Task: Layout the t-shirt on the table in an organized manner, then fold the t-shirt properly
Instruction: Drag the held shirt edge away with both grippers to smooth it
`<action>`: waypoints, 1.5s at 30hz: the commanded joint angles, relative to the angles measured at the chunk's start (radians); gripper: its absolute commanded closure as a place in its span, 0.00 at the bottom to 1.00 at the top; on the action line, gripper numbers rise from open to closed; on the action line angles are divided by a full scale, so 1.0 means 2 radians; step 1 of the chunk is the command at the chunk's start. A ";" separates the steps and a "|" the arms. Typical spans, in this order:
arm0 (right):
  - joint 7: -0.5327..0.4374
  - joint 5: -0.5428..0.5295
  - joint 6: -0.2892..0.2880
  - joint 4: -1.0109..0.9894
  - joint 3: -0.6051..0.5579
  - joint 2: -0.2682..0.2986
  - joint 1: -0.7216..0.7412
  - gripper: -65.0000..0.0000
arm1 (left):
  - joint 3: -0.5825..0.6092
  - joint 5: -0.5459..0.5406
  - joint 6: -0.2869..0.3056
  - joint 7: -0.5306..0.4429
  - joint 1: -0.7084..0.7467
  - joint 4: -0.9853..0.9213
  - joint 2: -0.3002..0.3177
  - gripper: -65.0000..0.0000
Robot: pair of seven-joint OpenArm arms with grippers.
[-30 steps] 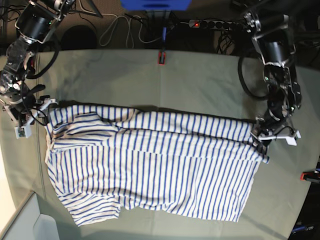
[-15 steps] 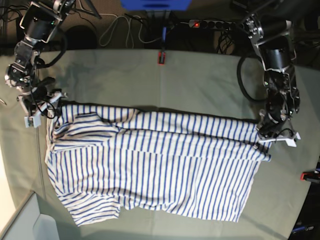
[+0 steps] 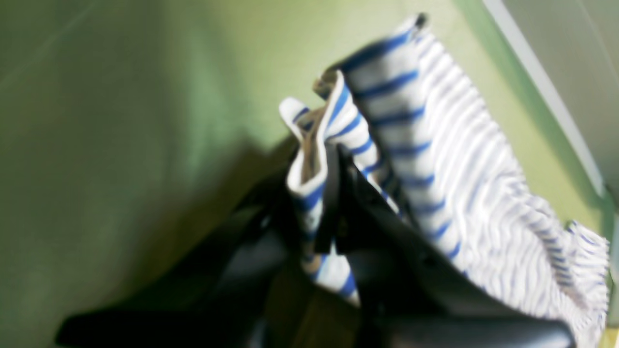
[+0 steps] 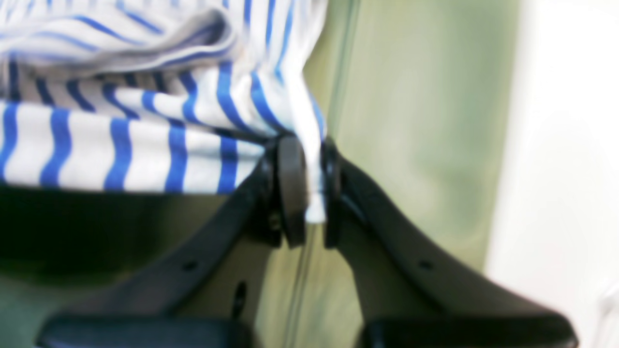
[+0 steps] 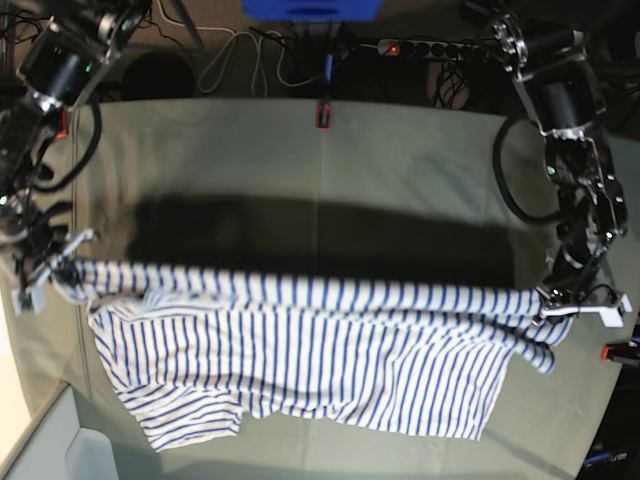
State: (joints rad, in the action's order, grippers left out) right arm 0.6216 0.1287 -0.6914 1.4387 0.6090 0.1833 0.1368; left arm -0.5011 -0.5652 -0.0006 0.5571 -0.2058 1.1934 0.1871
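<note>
The white t-shirt with blue stripes (image 5: 300, 350) lies on the pale green table (image 5: 300, 150). Its far edge is lifted off the table and stretched in a taut band between both grippers, casting a wide dark shadow behind it. My left gripper (image 5: 556, 304), at the right of the base view, is shut on one end of that edge; the left wrist view shows bunched cloth (image 3: 309, 183) pinched between the jaws. My right gripper (image 5: 45, 272), at the left, is shut on the other end, with the cloth (image 4: 309, 159) clamped between its pads. The shirt's near part rests flat.
A red clamp (image 5: 324, 114) sits at the table's back edge and another (image 5: 620, 352) at the right edge. A power strip (image 5: 420, 47) and cables lie behind the table. The left table edge (image 5: 40, 400) is close to my right gripper.
Both grippers have risen and moved toward the table's front, lifting the shirt's far edge off the table and carrying it over the body. A broad shadow now lies where that edge lay.
</note>
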 commanded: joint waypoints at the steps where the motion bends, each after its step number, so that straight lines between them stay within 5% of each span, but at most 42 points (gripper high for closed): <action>1: 0.006 0.004 -0.003 0.011 0.004 0.017 0.009 1.00 | -0.004 0.001 -0.002 -0.007 -0.024 0.016 0.014 1.00; 8: 0.022 0.004 -0.003 0.015 0.005 0.022 -0.012 1.00 | -0.005 0.002 -0.002 0.094 -0.042 0.021 0.016 1.00; 14: 0.009 -0.011 -0.003 0.015 0.009 0.013 -0.074 1.00 | -0.006 0.001 0.001 0.095 0.020 0.030 0.018 1.00; 32: -0.197 -0.031 -0.003 0.015 0.048 -0.027 -0.284 1.00 | -0.098 0.001 0.003 0.096 0.218 0.141 0.013 1.00; 40: -0.211 -0.060 -0.003 0.014 0.034 -0.031 -0.308 1.00 | -0.096 0.001 0.003 0.102 0.228 0.142 0.010 1.00; 43: -0.211 -0.060 -0.003 0.014 0.033 -0.031 -0.307 0.89 | -0.097 0.001 0.003 0.128 0.225 0.142 0.010 0.95; 45: -0.211 -0.060 -0.003 0.015 0.036 -0.031 -0.307 0.75 | -0.097 0.001 0.003 0.154 0.218 0.148 0.012 0.83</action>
State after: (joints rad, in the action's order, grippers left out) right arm 0.2203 0.0219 -0.7025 1.4513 0.6716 0.1051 -0.4736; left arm -0.6872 -0.5579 0.0059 0.8829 0.2424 1.4651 0.1886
